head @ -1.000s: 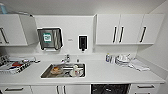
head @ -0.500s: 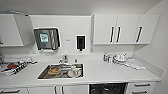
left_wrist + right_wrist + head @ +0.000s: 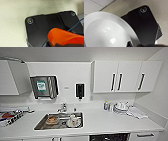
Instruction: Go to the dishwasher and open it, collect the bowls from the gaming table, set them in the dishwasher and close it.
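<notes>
Camera closer to steel sink (image 3: 40, 126); glossy white bowl (image 3: 106, 31) round.

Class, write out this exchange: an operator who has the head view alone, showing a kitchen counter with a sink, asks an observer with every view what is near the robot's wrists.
Operator: What is by the right wrist?
Observer: A glossy white bowl, very close to that camera.
Operator: And by the left wrist?
Observer: An orange rounded thing, perhaps another bowl. I cannot tell whether it is held.
</notes>
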